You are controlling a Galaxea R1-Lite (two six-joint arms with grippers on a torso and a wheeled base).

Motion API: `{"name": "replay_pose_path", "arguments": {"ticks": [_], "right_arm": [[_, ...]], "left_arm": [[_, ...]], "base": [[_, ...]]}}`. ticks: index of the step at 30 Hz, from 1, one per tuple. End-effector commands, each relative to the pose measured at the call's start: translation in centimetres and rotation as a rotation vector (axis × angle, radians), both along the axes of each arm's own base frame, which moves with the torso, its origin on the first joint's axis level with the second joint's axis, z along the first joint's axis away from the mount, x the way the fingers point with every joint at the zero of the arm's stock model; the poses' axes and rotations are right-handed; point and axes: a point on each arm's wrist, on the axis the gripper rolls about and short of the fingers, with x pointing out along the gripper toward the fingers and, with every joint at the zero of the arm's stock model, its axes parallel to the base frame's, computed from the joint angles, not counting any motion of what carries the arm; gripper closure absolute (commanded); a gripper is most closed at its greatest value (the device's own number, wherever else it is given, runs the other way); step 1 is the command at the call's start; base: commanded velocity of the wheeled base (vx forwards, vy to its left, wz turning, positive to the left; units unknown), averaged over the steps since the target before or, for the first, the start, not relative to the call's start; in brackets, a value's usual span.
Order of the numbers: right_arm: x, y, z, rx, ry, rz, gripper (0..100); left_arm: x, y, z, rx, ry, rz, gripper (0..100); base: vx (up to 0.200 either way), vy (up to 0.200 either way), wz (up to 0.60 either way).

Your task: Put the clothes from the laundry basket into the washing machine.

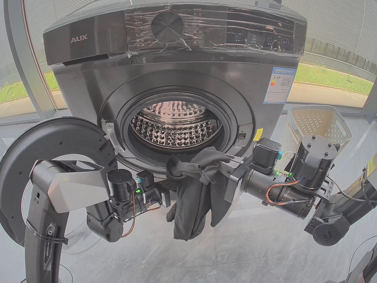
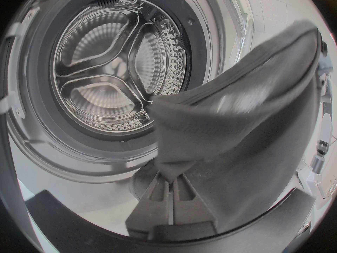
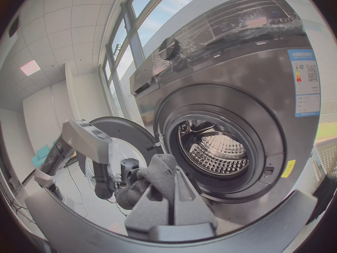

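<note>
A dark grey garment [image 1: 196,191] hangs in front of the washing machine [image 1: 176,71], just below its open drum [image 1: 176,127]. Both grippers hold it from opposite sides. My left gripper [image 1: 169,182] is shut on the cloth's left end; in the left wrist view its fingers [image 2: 156,197] pinch the garment [image 2: 228,123]. My right gripper [image 1: 226,166] is shut on the cloth's right end, and in the right wrist view the garment [image 3: 154,176] bunches over its closed fingers [image 3: 159,202]. The white laundry basket [image 1: 320,124] stands to the machine's right.
The round machine door [image 1: 51,146] is swung open to the left, behind my left arm. The drum [image 2: 116,64] looks bare inside. Pale tiled floor [image 1: 235,248] lies open below the hanging cloth. Windows stand behind the machine.
</note>
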Motion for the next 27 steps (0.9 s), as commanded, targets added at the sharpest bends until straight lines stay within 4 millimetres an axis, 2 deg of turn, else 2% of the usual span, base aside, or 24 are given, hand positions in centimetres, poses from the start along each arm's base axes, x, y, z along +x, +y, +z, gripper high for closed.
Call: {"name": "replay_pose_path", "arguments": {"ticks": [1,6,9,12,18,27], "right_arm": [[0.7,-1.8,-1.0,-0.029,0.033,-0.058,100],[1.0,-3.4,-1.6,-0.012,0.031,-0.099,100],[0.7,-4.3,-2.1,-0.011,0.033,-0.114,100],[0.4,-5.3,-2.8,-0.004,0.049,-0.110,100],[0.6,-7.3,-2.6,0.045,0.015,-0.108,100],[1.8,-8.1,-2.0,0.156,0.060,-0.145,100]], "left_arm": [[-1.9,1.5,4.2,-0.018,-0.050,0.018,100],[-4.9,3.4,8.7,-0.041,-0.105,0.038,100],[-6.8,4.6,10.6,-0.053,-0.125,0.051,100],[-8.9,5.5,11.2,-0.043,-0.118,0.055,100],[-12.0,6.7,13.0,-0.055,-0.148,0.053,100],[-13.2,7.4,15.2,-0.098,-0.215,0.064,100]], "base": [[0.000,0.000,0.00],[0.000,0.000,0.00],[0.000,0.000,0.00],[0.000,0.000,0.00],[0.000,0.000,0.00],[0.000,0.000,0.00]]}}
